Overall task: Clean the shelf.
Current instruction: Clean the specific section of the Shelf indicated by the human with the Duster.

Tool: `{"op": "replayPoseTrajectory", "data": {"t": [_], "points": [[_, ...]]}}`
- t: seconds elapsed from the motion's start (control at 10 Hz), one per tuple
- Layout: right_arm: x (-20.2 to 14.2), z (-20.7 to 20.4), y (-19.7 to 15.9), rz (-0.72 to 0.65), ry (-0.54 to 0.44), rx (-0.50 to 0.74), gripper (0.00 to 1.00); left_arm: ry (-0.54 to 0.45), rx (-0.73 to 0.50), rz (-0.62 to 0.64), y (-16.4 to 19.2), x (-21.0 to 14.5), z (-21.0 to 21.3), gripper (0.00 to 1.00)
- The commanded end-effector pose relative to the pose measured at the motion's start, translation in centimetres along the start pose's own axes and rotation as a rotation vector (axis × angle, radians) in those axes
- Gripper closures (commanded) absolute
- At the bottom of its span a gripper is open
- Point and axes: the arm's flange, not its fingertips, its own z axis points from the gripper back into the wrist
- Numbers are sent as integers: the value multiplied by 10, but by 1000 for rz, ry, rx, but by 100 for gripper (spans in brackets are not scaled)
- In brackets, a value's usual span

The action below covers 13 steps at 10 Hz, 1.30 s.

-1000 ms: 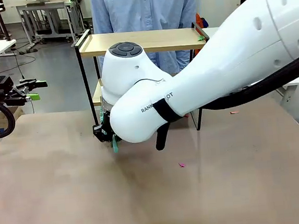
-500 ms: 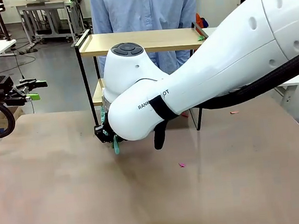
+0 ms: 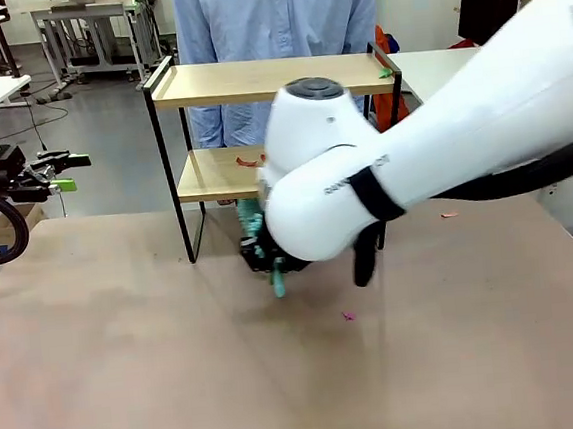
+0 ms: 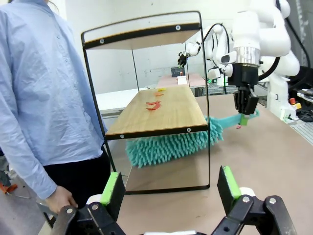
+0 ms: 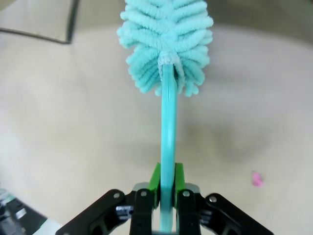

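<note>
At the far middle of the tabletop [image 3: 129, 369], the shelf [image 3: 255, 80] stands just in front of a person [image 3: 279, 14], with red scraps [image 4: 153, 105] lying on its lower board. The right tool [image 5: 166, 183] is pressed together on the thin handle of a teal duster [image 4: 171, 144]. In the left wrist view, the duster's fluffy head sits low, apparently beneath the lower board rather than on it. The left tool [image 4: 171, 188] hangs spread and empty off the left side. Probable faults:

- A sweep at this height would brush the tabletop and miss the scraps, so the head must be raised to board level.
- The handle or the right tool could strike a black frame upright during the lift and push or tip the light shelf toward the person.
- The narrow handle may pivot between the pads under side load.
- Scraps swept off an open side would join the pink scrap [image 3: 349, 316] on the tabletop.
</note>
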Motion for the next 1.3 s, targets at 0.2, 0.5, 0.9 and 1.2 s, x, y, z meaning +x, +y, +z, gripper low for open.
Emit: {"op": "replayPoseTrajectory", "data": {"t": [0.2, 0.5, 0.9, 1.2], "points": [[-26, 34, -96, -118, -30, -23, 87, 6, -4, -3, -1, 2, 0, 0], [-46, 59, -135, -162, -73, -126, 87, 6, -4, -3, -1, 2, 0, 0], [-36, 47, -133, -173, -61, -101, 87, 6, -4, -3, -1, 2, 0, 0], [-42, 47, -134, -163, -63, -123, 87, 6, -4, -3, -1, 2, 0, 0]]}}
